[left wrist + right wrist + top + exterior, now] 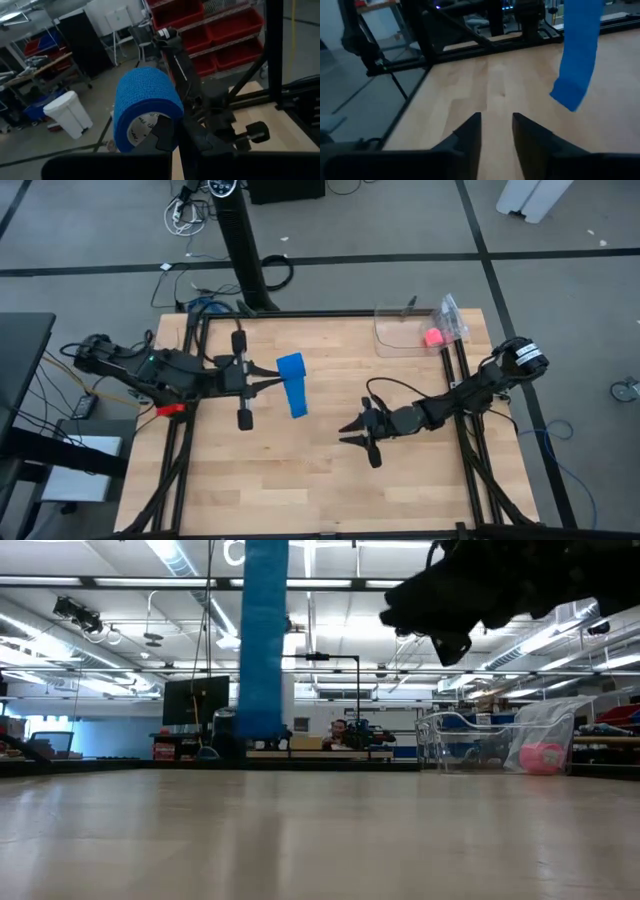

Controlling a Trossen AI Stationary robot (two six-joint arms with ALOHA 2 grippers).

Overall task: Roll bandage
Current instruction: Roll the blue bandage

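Observation:
The bright blue bandage is partly a hollow-centred coil (145, 107) and partly a flat strip (297, 398) that hangs down from it; the strip also shows in the low view (262, 640) and the right wrist view (577, 50). My left gripper (272, 374) is above the table's middle left, shut on the coil. My right gripper (346, 433) is open and empty to the strip's right, above the table; its fingers point toward the table's left edge. My left gripper holds the bandage's coil (290, 364), coming level from the table's left. One dark finger (163, 134) shows at the coil's hollow centre; the other shows just to the right. The coil is lifted clear. The strip hangs slack below it, with its lower end (260, 730) off the table.
A clear plastic box (402, 332) stands at the back right, with a small pink ball (433, 337) and a clear bag beside it. Dark frame rails (190, 370) run along the table's left and right sides. A person (340, 730) sits far behind the table.

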